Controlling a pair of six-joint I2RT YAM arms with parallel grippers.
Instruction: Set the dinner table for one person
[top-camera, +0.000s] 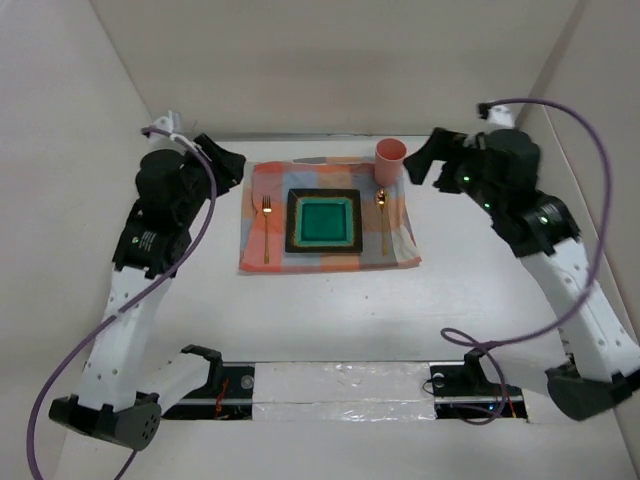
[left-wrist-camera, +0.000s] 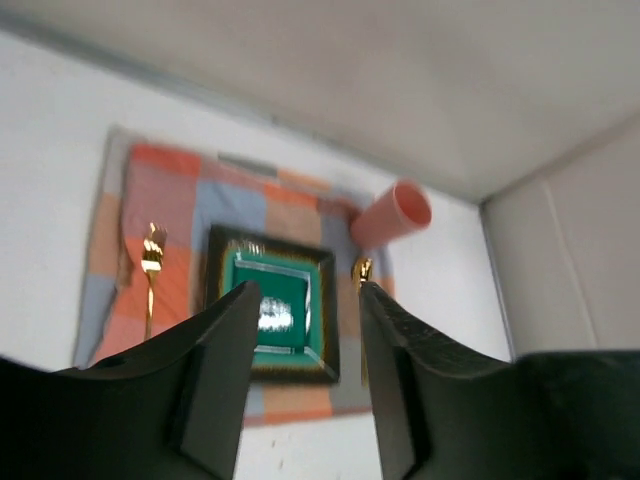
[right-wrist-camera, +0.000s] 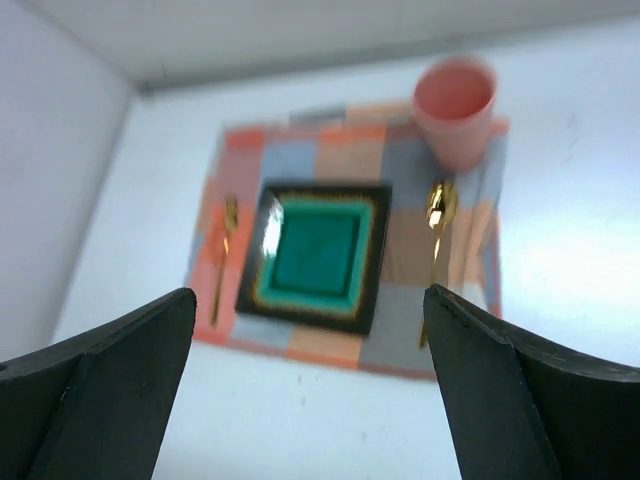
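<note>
Fork (top-camera: 266, 225) at 9, spoon (top-camera: 381, 215) at 3, cup (top-camera: 390, 160) at 1 o'clock of the plate (top-camera: 322, 221), diner-ready; left pincer (left-wrist-camera: 308, 300) and right pincer (right-wrist-camera: 308, 300) gape empty.

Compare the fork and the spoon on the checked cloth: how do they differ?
The fork lies left of the green plate, the spoon right of it. The fork ends in tines, the spoon in a rounded bowl. Both are gold-coloured and lie lengthwise on the checked cloth.
</note>
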